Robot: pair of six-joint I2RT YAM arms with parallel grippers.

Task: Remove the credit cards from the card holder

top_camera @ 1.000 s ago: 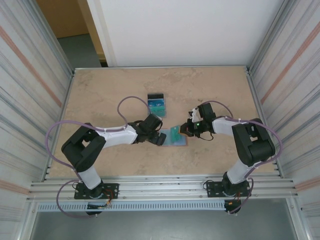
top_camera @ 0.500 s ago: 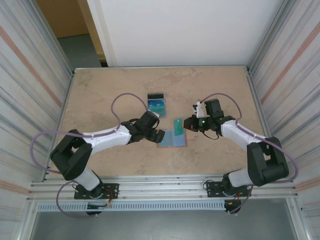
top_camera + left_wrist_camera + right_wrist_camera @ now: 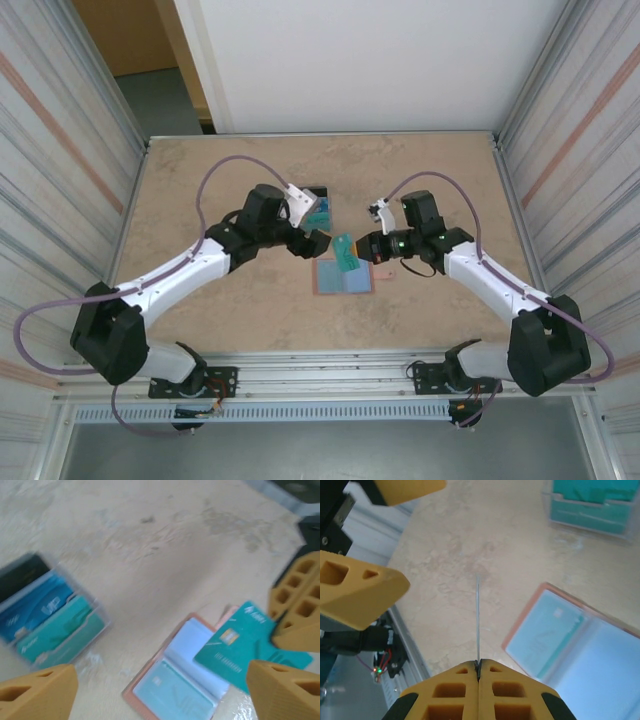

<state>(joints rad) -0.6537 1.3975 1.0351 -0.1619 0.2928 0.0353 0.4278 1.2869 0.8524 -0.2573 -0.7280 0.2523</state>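
right gripper (image 3: 478,666) jaws pinching a teal card (image 3: 345,250) (edge-on in its own wrist view), card overlapping one edge of the open holder (image 3: 343,277), holder flat on the worktop (image 3: 200,180), left gripper (image 3: 315,241) jaws spread, empty, near the holder, clear box (image 3: 47,615) of cards beside it

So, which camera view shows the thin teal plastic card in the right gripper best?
Left wrist: the thin teal plastic card shows its printed face and chip there. Top external shows it small at the right gripper; right wrist sees it edge-on, as a thin line.
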